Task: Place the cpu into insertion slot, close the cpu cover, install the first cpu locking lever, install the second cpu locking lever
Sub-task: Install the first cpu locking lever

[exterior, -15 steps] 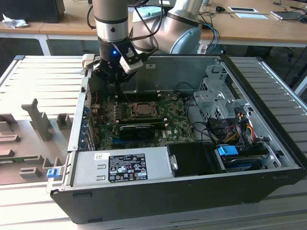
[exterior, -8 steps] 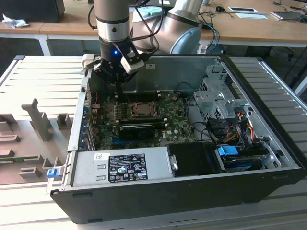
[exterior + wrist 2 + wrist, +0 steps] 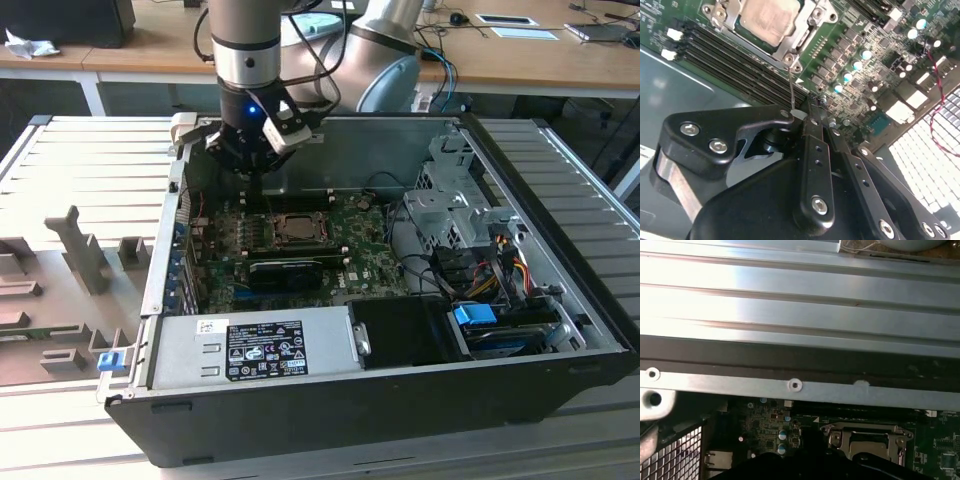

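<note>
The cpu (image 3: 771, 20) lies with its silvery top up in the insertion slot (image 3: 295, 228) on the green board. The silver cpu cover (image 3: 805, 37) lies flat around it. From the socket's corner a thin wire locking lever (image 3: 791, 85) stands up, and its flat end rests against the side of my fingertips (image 3: 812, 122). My gripper (image 3: 817, 112) is shut, with the lever beside the fingers rather than between them. In the exterior view the gripper (image 3: 252, 175) hangs just above the board, behind the socket towards the exterior view's left. The socket frame (image 3: 865, 440) also appears in the first wrist view.
Black memory slots (image 3: 740, 65) run beside the socket. A long black card (image 3: 285, 270) lies in front of it, then the power supply (image 3: 250, 345). The drive cage (image 3: 450, 200) and cables fill the exterior view's right. The case wall (image 3: 800, 315) stands close behind the gripper.
</note>
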